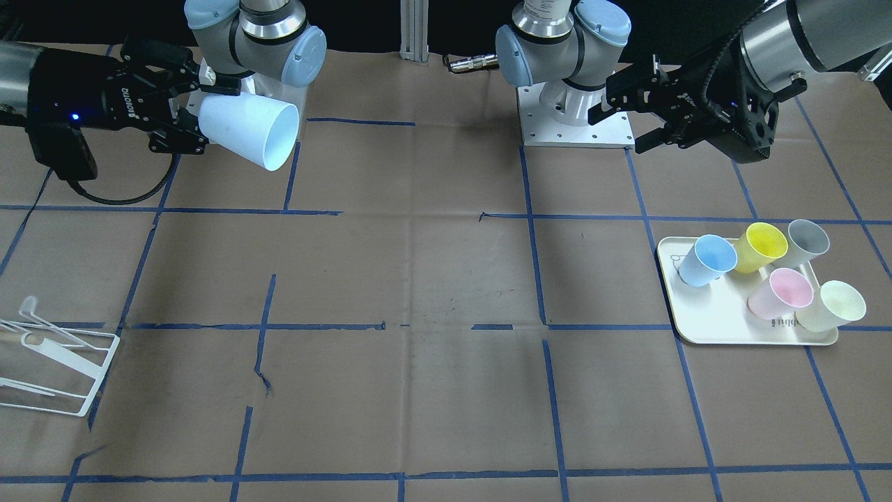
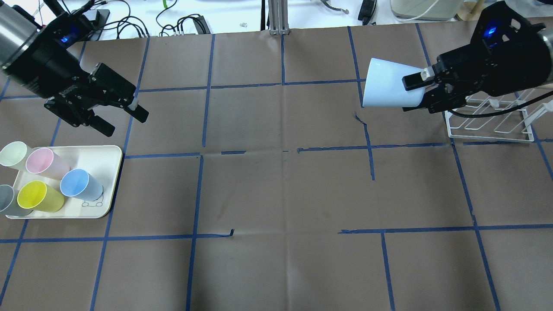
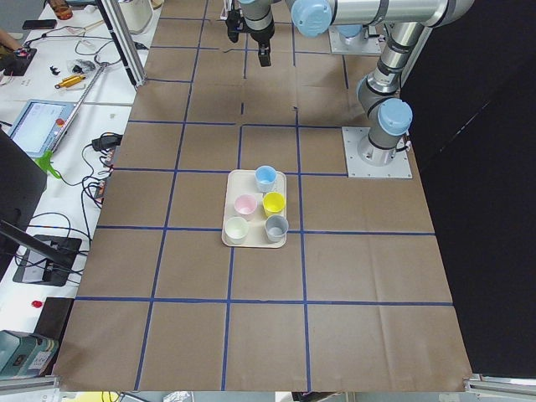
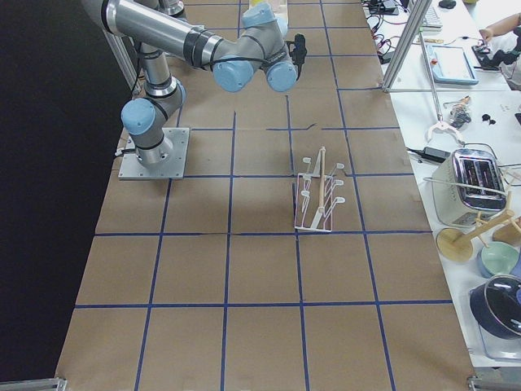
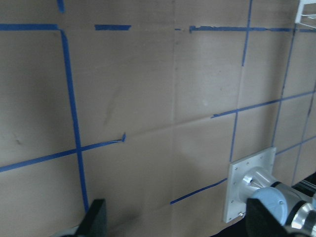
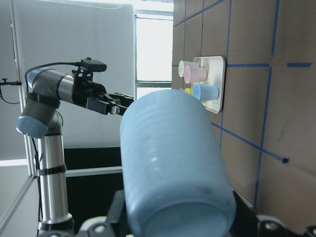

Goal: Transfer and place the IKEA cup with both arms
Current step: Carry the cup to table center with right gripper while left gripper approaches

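Pale-blue IKEA cup (image 2: 389, 84) hangs sideways at far right, base clamped in our right gripper (image 2: 418, 93) so, we judge, its mouth can meet our left gripper (image 2: 124, 122), which gapes empty.

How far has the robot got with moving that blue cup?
Seemingly not yet halfway. Done: the pale-blue cup is picked up from the wire rack's side. In hand: the right arm's fingers are shut on it, holding it sideways in the air near the wire rack. The left arm's fingers are open and empty. Left: passing it to the left gripper, then setting it down, probably on the tray.
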Tool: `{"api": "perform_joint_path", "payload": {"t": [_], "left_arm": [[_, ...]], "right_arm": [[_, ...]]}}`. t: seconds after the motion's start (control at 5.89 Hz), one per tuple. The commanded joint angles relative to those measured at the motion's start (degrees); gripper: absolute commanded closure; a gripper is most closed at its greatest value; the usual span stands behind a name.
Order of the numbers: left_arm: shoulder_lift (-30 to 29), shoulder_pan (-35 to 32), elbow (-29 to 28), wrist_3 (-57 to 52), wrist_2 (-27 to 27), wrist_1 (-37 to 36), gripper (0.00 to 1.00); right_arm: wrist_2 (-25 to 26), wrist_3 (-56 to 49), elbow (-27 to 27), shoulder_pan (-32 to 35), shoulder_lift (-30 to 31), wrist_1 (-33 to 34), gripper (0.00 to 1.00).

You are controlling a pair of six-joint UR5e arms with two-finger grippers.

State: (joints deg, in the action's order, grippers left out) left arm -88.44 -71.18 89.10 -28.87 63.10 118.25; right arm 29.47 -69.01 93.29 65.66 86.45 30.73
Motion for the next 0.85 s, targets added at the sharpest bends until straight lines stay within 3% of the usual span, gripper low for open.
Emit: {"api": "perform_joint_path", "payload": {"t": [0.0,0.34,0.68], "left_arm": [[-0.3,0.3,5.9,-3.6,-16.5,2.1,0.01],[-0.3,-1.6,8.9,-3.7,-38.4,2.5,0.01],[-0.4,-7.4,9.2,-4.8,-52.2,2.4,0.01]], "right_arm": [[-5.7,4.2,0.8,4.5,0.0,-1.2,0.62],[2.8,3.9,0.8,4.6,0.0,-4.6,0.61],[3.1,3.4,0.8,5.8,0.0,-4.8,0.60]]}}
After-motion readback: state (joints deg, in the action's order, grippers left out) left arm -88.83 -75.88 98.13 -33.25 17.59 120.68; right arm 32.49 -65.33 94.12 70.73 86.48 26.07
